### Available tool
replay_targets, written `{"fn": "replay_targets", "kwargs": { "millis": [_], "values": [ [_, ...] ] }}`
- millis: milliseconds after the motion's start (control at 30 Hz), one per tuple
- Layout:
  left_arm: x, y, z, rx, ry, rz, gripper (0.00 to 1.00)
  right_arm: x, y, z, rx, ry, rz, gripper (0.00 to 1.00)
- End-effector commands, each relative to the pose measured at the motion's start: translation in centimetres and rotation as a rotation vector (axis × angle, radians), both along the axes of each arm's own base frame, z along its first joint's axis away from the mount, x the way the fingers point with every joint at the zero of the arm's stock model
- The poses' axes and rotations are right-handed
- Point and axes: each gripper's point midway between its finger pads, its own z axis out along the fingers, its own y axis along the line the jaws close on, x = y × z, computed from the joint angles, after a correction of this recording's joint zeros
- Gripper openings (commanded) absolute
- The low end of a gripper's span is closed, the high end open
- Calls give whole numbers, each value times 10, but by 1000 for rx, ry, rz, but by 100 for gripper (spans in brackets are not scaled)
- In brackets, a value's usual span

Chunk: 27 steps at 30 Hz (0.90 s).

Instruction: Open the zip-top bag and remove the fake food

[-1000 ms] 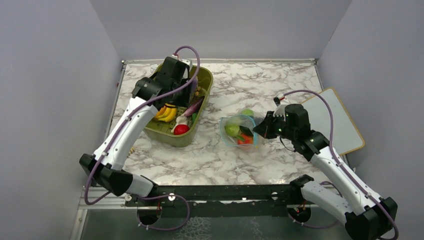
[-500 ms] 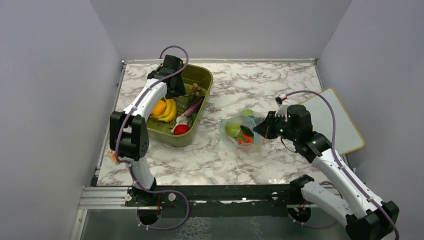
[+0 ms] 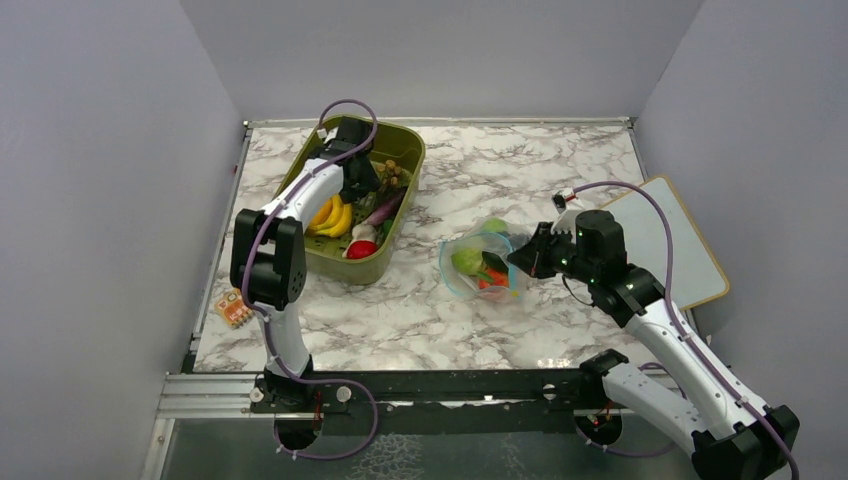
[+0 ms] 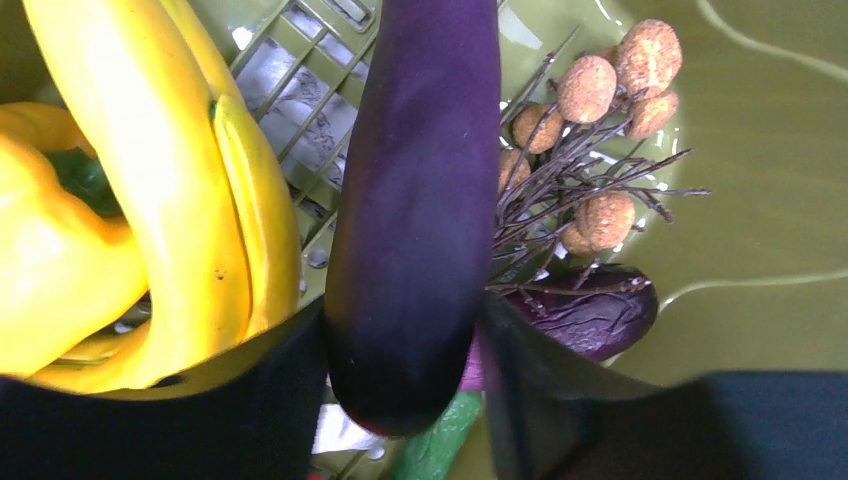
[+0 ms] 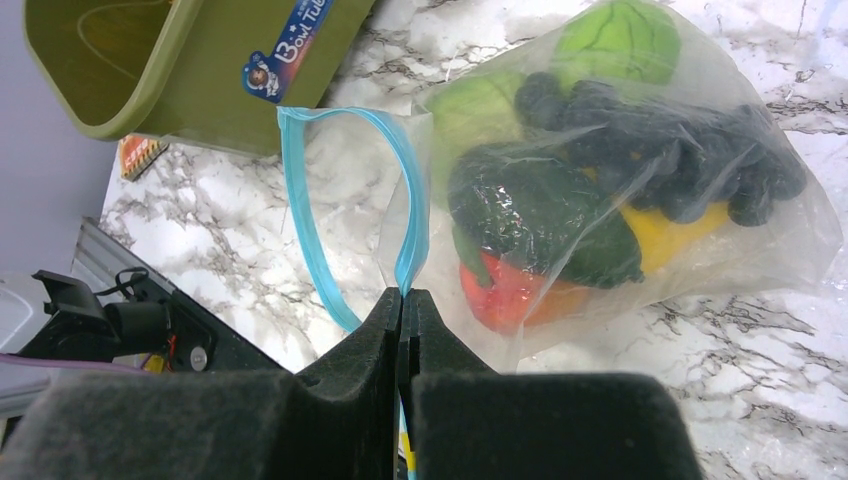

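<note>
The left arm bends up high and dips into the green tub. Its left hand opens around the purple eggplant. The right arm reaches high over the surface. Its right hand pinches the blue strip of the bag, which has toy food inside.

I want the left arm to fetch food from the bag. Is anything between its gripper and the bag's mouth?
Yes. The left gripper sits in the green bin, open around the eggplant, so the bin's wall lies between it and the zip-top bag. The mouth is open, its zipper strip pinched by the right gripper.
</note>
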Motion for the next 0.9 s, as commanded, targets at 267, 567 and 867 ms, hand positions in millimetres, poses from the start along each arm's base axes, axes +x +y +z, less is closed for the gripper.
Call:
{"fn": "replay_targets", "kwargs": {
  "millis": [267, 567, 867],
  "values": [
    [-3, 9, 55, 7, -148, 3, 93, 0, 0, 8, 3, -17, 5, 1],
    [-10, -13, 60, -109, -179, -76, 65, 0, 2, 15, 14, -25, 14, 1],
    [-69, -61, 139, -339, -358, -326, 67, 1, 3, 15, 2, -19, 28, 1]
  ]
}}
